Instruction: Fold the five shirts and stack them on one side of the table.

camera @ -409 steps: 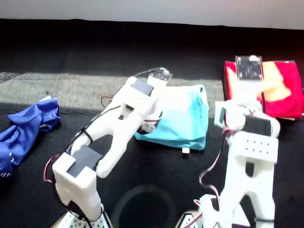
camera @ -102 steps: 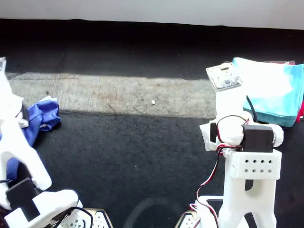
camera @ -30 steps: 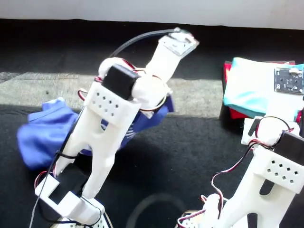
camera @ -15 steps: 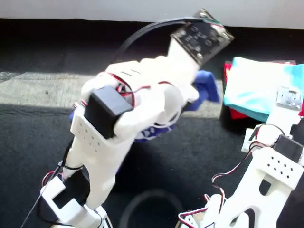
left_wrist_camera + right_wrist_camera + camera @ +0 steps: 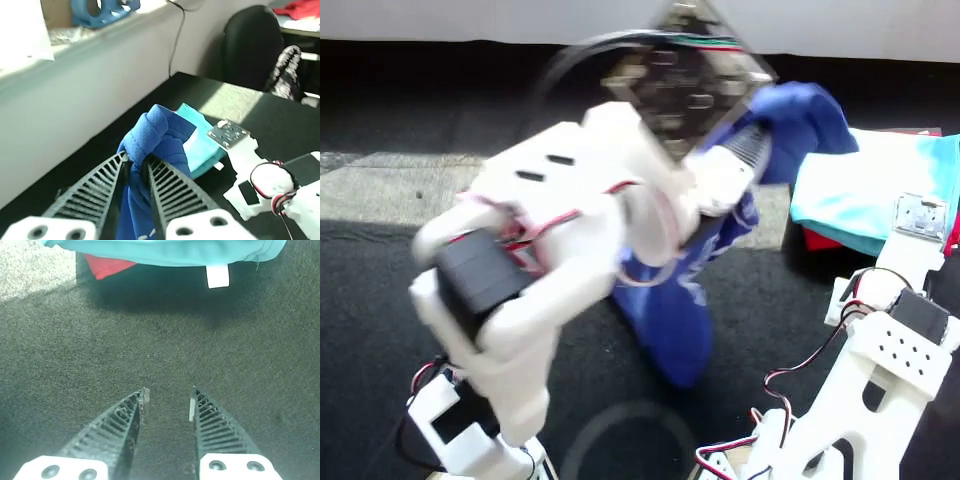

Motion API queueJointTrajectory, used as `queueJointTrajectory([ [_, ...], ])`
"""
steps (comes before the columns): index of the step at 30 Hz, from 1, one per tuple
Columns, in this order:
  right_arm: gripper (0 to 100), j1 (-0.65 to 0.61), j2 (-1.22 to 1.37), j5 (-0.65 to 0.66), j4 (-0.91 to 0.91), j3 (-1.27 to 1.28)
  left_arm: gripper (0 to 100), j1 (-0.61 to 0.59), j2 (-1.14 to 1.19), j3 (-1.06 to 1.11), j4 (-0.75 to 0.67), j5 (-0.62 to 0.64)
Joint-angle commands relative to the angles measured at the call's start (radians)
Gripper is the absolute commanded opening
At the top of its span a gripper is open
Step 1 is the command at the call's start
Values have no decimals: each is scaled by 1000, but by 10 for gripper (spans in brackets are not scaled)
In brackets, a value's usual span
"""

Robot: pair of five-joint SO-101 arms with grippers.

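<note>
We note the left claw (image 5: 136,161) clenched on a bunched fold of the blue shirt (image 5: 672,320), held high so the cloth hangs, we judge for spreading on the table (image 5: 400,290). The teal shirt (image 5: 865,185) lies folded atop the red shirt (image 5: 817,240), our stack, near the right claw (image 5: 168,392), which gapes and holds nothing. The white tag (image 5: 217,276) shows no legible print.

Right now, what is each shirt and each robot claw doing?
blue shirt: bunched up, hanging from the left gripper.
teal shirt: folded, lying on the red shirt.
red shirt: flat under the teal shirt.
left gripper: shut on the blue shirt.
right gripper: open, holding nothing.
</note>
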Motion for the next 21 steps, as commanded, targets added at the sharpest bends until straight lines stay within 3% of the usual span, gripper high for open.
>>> queueJointTrajectory([
  [1, 139, -1, -15, -5, -18, 1, 9, -154, -45, -70, 18, -5],
  [5, 139, -16, -15, -5, -18, -2, 9, -361, -31, -67, 129, -5],
  [10, 139, -150, -21, -5, -8, -1, 9, -601, -5, 31, 256, -5],
  [14, 139, -289, -15, -8, -8, -8, 9, -796, -12, 243, 264, -5],
  [21, 141, -470, -12, -146, -8, -104, 9, -1044, -7, 708, 262, -5],
])
